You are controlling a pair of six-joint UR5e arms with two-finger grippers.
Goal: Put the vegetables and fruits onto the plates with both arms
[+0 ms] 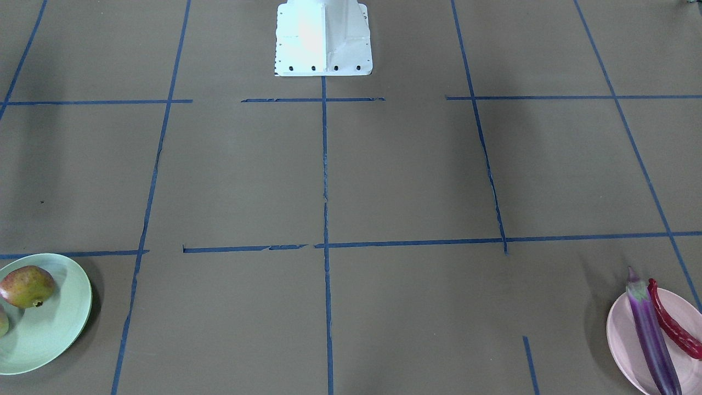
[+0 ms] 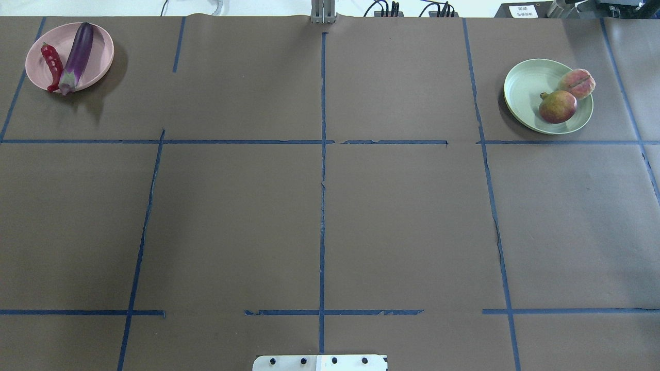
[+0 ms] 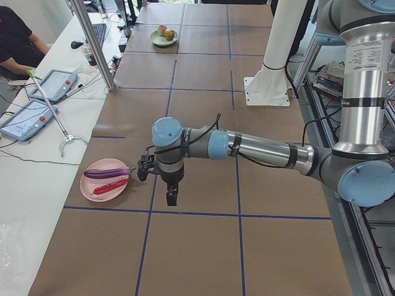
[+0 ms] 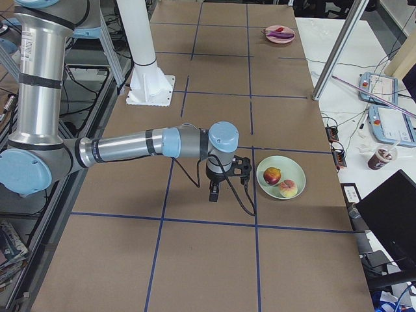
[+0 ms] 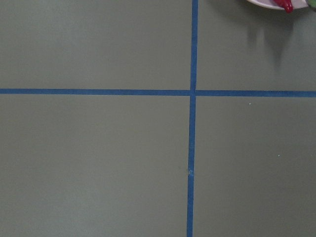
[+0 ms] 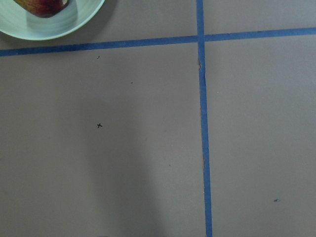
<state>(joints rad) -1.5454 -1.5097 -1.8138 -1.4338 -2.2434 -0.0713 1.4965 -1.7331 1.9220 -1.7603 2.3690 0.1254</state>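
placement judged complete — eggplant (image 2: 78, 50) and chili (image 2: 51, 64) lay on the pink plate (image 2: 103, 46), pomegranate (image 2: 557, 106) and pale fruit (image 2: 577, 83) on the green plate (image 2: 526, 82); left gripper (image 3: 171, 200) and right gripper (image 4: 214, 195) hung near their plates, spread or closed could not be told — only withdrawal seemed due.

Far left of the white base (image 2: 319, 363), a pale pink plate (image 2: 104, 49) bears a purple eggplant (image 2: 78, 54) and red chili pepper (image 2: 51, 64) lying side by side. Far right, a pale green plate (image 2: 526, 82) holds a pomegranate (image 2: 558, 106) and a blushed yellow-green fruit (image 2: 577, 83).
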